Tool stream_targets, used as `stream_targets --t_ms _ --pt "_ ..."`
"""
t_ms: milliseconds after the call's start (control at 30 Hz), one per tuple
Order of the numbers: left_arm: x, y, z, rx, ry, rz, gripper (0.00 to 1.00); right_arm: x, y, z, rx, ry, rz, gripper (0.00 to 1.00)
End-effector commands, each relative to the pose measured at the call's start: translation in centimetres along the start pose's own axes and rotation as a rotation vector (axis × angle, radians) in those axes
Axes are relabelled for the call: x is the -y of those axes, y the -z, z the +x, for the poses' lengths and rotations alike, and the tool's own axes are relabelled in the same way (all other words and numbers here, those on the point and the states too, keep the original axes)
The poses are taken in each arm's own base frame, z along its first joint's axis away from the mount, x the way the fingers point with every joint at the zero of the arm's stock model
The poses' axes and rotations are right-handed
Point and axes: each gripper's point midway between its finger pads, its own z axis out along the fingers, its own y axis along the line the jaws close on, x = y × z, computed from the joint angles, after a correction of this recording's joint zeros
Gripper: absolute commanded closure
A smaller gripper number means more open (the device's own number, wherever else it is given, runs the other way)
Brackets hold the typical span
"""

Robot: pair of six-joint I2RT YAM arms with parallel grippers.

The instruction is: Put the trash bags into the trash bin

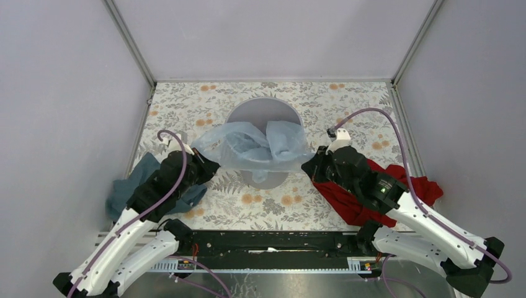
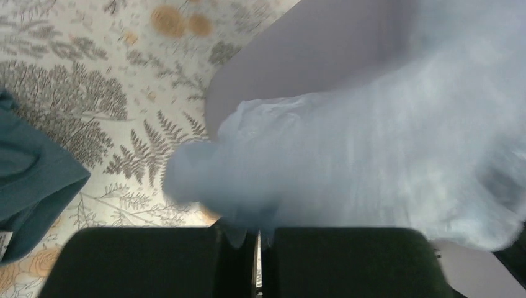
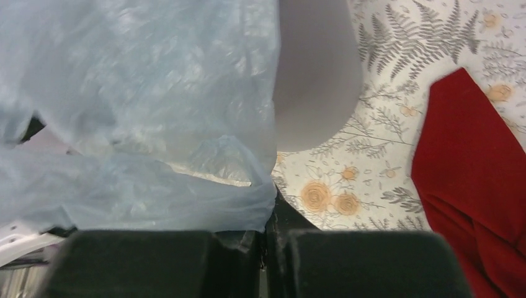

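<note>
Top external: trash bag (image 1: 254, 148) spans the trash bin (image 1: 260, 110) mouth, left gripper (image 1: 209, 166) and right gripper (image 1: 308, 165) each clamped on an end (right pinch probably thin). Move both inward and down together; release once the bulk is below the rim.

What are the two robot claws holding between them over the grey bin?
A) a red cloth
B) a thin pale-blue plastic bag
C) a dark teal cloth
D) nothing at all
B: the left gripper and the right gripper are each pinched shut on an edge of the pale-blue plastic bag, which is spread across the mouth of the grey trash bin.
</note>
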Motion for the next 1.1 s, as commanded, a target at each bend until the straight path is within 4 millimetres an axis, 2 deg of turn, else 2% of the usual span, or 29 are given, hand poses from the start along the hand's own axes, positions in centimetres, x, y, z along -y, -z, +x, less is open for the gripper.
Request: stream_targets --t_ms 0,67,133,167,267,333,433,500,633,733,867,967,1067 --pt "-0.7 -1.8 0.4 0.018 0.021 -0.020 1.00 2.7 -1.3 -0.1 0.077 0.021 0.100 0.90" --pt "-0.2 -2.5 0.5 0.012 0.016 -0.007 1.00 2.9 -1.9 0.1 0.079 0.089 0.092 0.86" --pt "0.3 -2.9 0.2 0.013 0.005 0.000 1.00 2.6 -1.9 0.1 0.041 0.232 0.066 0.84" --pt "0.5 -2.9 0.0 0.018 -0.006 0.000 1.00 2.2 -1.6 0.1 0.013 0.302 0.042 0.79" --pt "0.7 -2.6 -0.7 0.033 -0.040 0.003 1.00 1.3 0.2 0.2 -0.062 0.448 -0.023 0.51" --pt "0.7 -2.4 -0.8 0.034 -0.059 0.000 1.00 0.8 1.7 -1.0 -0.041 0.482 -0.034 0.25" --pt "0.9 -2.3 -0.7 0.025 -0.062 0.008 1.00 -0.4 4.0 -3.1 -0.011 0.511 -0.057 0.03" --pt "1.0 -2.4 -0.6 0.019 -0.059 0.017 1.00 -1.7 4.7 -4.2 -0.007 0.548 -0.097 0.00" --pt "1.2 -2.3 -0.5 0.020 -0.062 0.031 1.00 -4.2 4.2 -5.9 -0.053 0.617 -0.140 0.00" --pt "1.1 -2.3 -0.5 0.016 -0.070 0.028 1.00 -6.2 4.2 -8.1 -0.032 0.662 -0.170 0.00" --pt "1.3 -2.3 -0.5 0.014 -0.067 0.039 1.00 -9.8 3.1 -7.8 -0.090 0.748 -0.271 0.00" --pt "1.4 -2.4 -0.3 0.006 -0.063 0.041 1.00 -13.5 3.3 -7.3 -0.082 0.829 -0.366 0.00" --pt "1.4 -2.5 0.0 -0.003 -0.059 0.048 1.00 -16.0 3.3 -8.2 -0.050 0.844 -0.405 0.00"
